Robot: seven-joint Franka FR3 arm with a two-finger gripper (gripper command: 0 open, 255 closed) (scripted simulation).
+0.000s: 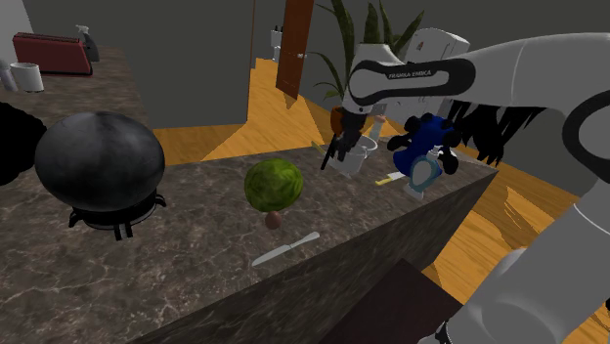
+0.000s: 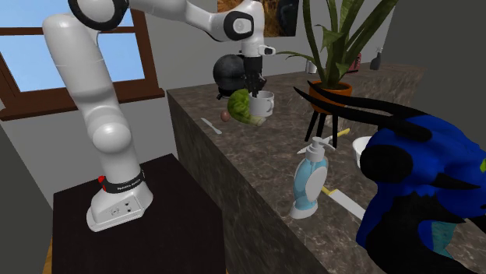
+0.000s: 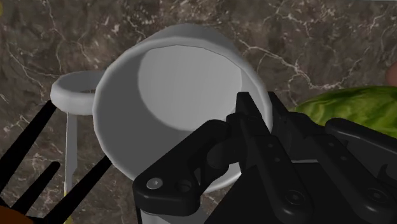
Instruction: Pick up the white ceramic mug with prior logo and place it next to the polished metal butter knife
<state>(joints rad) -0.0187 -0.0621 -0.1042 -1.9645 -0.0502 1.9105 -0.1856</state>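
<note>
The white mug hangs at the gripper, just over the far part of the dark marble counter. In the wrist view its open mouth faces the camera and one black finger lies over the rim; the gripper is shut on the mug's wall. The second exterior view has the mug under the gripper, beside a green round fruit. The metal butter knife lies flat near the counter's front edge, with the fruit between it and the mug. The knife is untouched.
A big black round object stands on the counter at the shoulder view's left. A blue spray bottle and a blue-and-black figure are beyond the mug. A potted plant on a black stand sits close by.
</note>
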